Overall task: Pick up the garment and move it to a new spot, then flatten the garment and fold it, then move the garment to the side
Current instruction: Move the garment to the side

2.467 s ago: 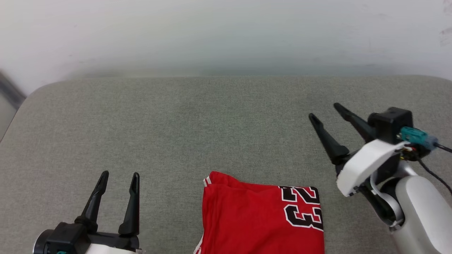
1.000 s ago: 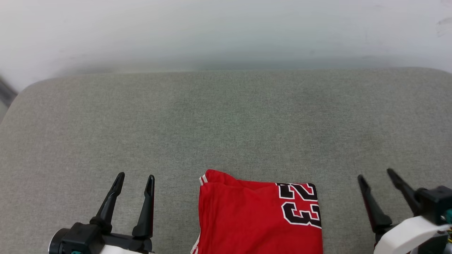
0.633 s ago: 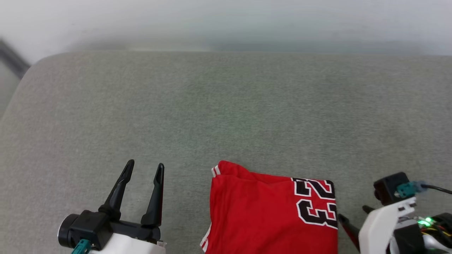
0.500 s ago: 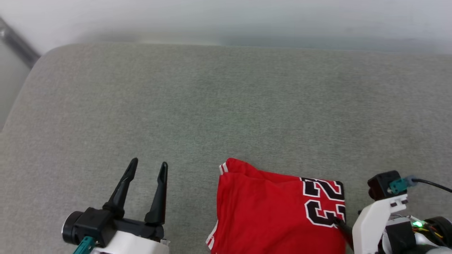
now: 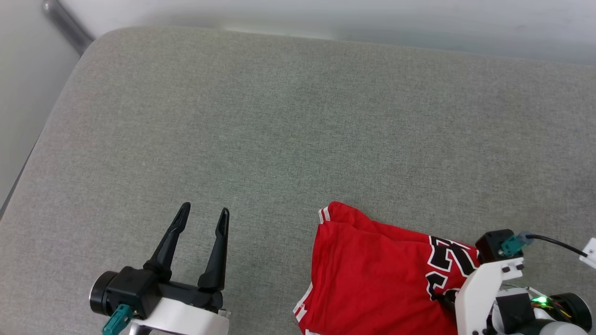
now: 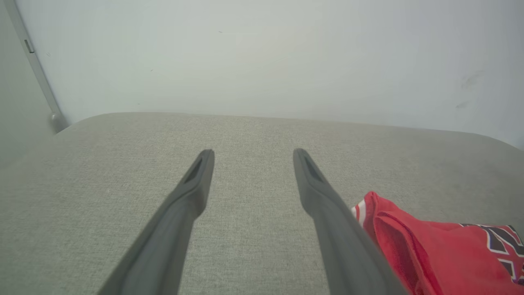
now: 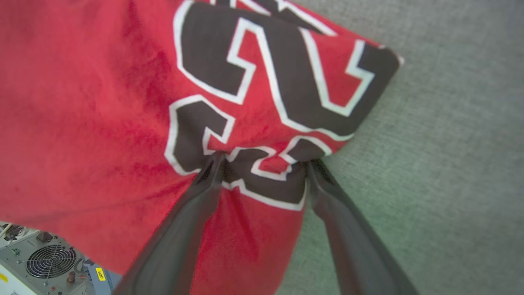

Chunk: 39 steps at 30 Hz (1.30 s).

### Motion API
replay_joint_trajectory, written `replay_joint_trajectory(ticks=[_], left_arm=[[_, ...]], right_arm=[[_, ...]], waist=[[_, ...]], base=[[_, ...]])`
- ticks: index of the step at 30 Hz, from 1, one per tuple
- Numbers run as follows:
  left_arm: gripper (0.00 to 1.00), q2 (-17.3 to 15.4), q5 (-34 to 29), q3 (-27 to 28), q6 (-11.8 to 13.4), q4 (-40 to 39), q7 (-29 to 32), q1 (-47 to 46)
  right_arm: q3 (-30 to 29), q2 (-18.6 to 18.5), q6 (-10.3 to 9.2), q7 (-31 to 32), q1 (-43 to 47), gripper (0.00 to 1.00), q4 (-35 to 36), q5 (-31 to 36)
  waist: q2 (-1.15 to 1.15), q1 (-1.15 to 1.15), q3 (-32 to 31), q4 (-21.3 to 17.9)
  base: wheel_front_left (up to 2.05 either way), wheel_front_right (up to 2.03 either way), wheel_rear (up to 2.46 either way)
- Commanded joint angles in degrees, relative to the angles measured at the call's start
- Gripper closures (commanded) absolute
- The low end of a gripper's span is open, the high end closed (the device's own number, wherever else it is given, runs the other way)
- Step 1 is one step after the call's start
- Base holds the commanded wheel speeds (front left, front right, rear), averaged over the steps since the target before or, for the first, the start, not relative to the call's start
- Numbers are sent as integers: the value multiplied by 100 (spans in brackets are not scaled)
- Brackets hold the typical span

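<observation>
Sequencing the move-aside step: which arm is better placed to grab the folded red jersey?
Right, probably. The right claw is open, fingertips down at the edge of the folded red jersey with black numerals. The left claw is open over the bare grey fabric surface, beside the jersey.

A grey surface (image 5: 279,116) covered in woven cloth, its far-left corner rounded. Directly on it, toward the front right, lies the folded red garment (image 5: 372,279) — black, white-edged numerals facing up.

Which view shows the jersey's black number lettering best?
Right wrist view: the lettering is large and close. Head view has it partly hidden behind the white wrist cover; left wrist view catches a sliver at the edge.
</observation>
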<state>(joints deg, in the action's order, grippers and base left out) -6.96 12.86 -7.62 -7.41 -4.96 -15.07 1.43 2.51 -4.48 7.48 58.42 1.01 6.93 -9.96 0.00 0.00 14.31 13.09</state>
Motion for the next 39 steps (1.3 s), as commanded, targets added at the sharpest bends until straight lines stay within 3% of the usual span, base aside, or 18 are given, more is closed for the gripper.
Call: replay_joint_trajectory(ticks=[1,2,3,4,5,13,18,25,33,39], left_arm=[[0,12,-15,-10,-8,16,-12,-81],[0,14,-22,-4,-8,23,-12,-80],[0,16,-28,-2,-8,33,-12,-77],[0,13,-30,1,-8,43,-12,-67],[0,1,-36,-13,-8,63,-12,-56],[0,-51,-29,-33,-9,134,-12,16],[0,-80,-59,-162,-9,144,-12,-40],[0,-164,-107,-544,-8,77,-12,-275],[0,-419,-326,-1078,-8,-47,-12,-837],[0,-572,-396,-1355,-8,-130,-12,-1174]], right_arm=[[176,112,3,-1,29,0,-313,62],[239,92,9,-4,29,5,-397,78],[307,89,9,-21,31,61,-490,57],[327,103,9,-34,23,84,-574,17],[375,104,9,-61,-23,100,-635,14],[874,-624,-7,-696,-698,100,-603,542],[1666,-1436,-3,-789,-1306,100,-352,833],[2582,-2797,-2,-791,-2250,100,-291,742],[2490,-3820,-2,-1035,-2949,100,-522,708],[1977,-4058,-3,-1439,-3118,100,-1079,774]], waist=[[0,0,23,11],[0,0,26,6],[0,0,25,-6],[0,0,19,-30],[0,0,9,-57],[0,0,-170,-543],[0,0,-169,-1108],[0,0,81,-1964],[0,0,769,-2685],[0,0,1166,-2924]], base=[[0,0,0],[0,0,0],[0,0,0],[0,0,0],[0,0,0],[0,0,0],[0,0,0],[0,0,0],[0,0,0],[0,0,0]])
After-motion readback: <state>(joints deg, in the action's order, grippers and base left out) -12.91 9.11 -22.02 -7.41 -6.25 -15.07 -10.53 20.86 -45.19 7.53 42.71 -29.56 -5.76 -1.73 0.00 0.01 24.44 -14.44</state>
